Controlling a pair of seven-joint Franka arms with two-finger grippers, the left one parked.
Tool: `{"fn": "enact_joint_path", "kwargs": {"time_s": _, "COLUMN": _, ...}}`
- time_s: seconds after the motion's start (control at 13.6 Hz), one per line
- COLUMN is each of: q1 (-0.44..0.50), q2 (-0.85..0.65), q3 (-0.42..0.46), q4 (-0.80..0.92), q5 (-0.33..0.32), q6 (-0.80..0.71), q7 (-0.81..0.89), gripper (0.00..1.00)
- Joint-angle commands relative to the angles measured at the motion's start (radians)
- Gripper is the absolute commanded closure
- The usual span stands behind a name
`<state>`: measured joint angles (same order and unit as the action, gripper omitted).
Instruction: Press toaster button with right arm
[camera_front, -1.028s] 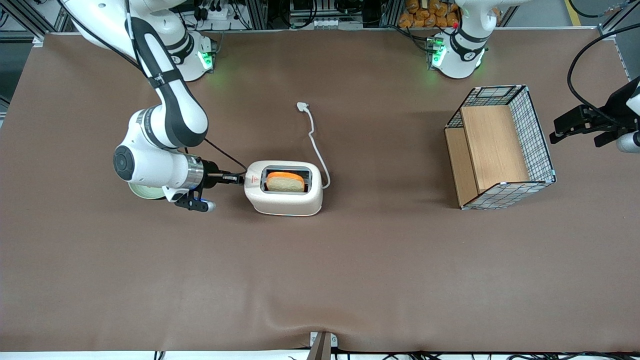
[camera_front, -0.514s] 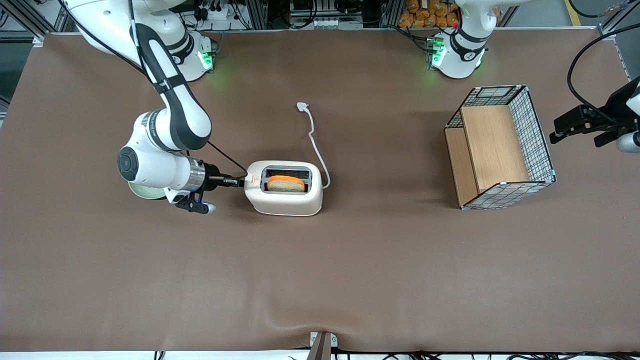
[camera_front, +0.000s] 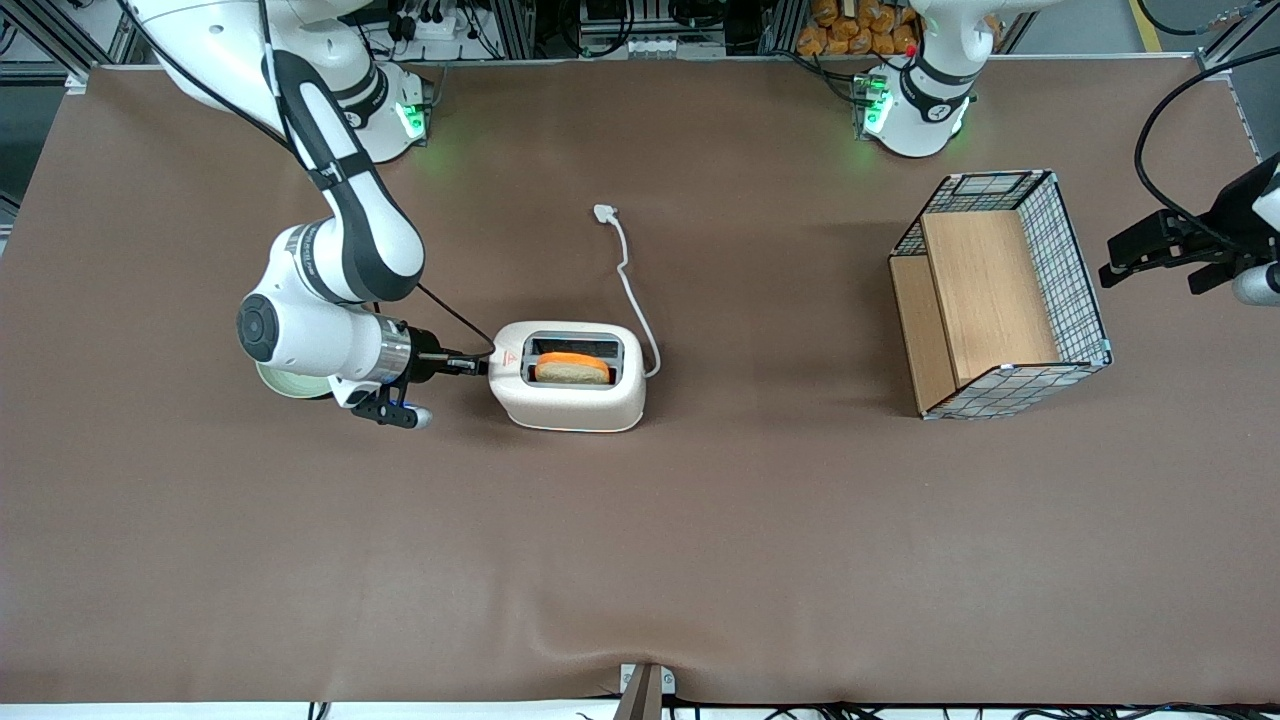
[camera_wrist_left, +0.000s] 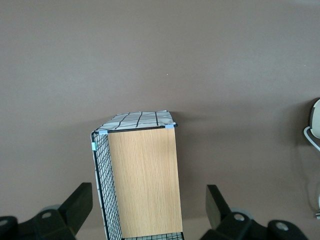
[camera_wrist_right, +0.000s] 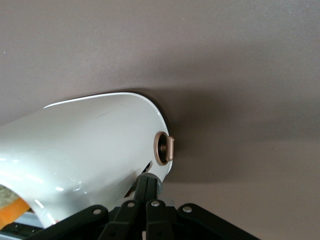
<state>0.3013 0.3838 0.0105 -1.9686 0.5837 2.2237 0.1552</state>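
The gripper (camera_front: 468, 366) is squeezed closed. Its tip touches the narrow end of the toaster (camera_front: 570, 395), at its 9 o'clock. The toaster button (camera_wrist_right: 164, 149) sits just beside the tip. Bread (camera_front: 571, 369) fills the slot. The cord (camera_front: 630, 280) trails toward 12 o'clock. The wire basket (camera_front: 1085, 290) stands well apart, toward the parked arm's end.

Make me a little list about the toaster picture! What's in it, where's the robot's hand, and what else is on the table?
toaster: cream-white, standing on the brown table
in its slot: bread slice with an orange edge
cord: white, lying unplugged on the table
toaster button: small round knob on the narrow end face
gripper: fingers shut, tip at that end face
right arm: reaching in low
wire basket: toward the parked arm's end
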Motion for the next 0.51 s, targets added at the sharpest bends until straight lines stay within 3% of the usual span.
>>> {"fn": "enact_joint_path", "kwargs": {"time_s": 0.0, "q1": 0.012, "q2": 0.018, "q3": -0.006, "q4": -0.033, "q5": 0.042, "q6": 0.056, "q7": -0.046, "gripper": 1.0}}
{"fn": "enact_joint_path", "kwargs": {"time_s": 0.44, "q1": 0.033, "q2": 0.037, "q3": -0.006, "q4": -0.045, "q5": 0.073, "q6": 0.096, "q7": -0.072, "gripper": 1.0}}
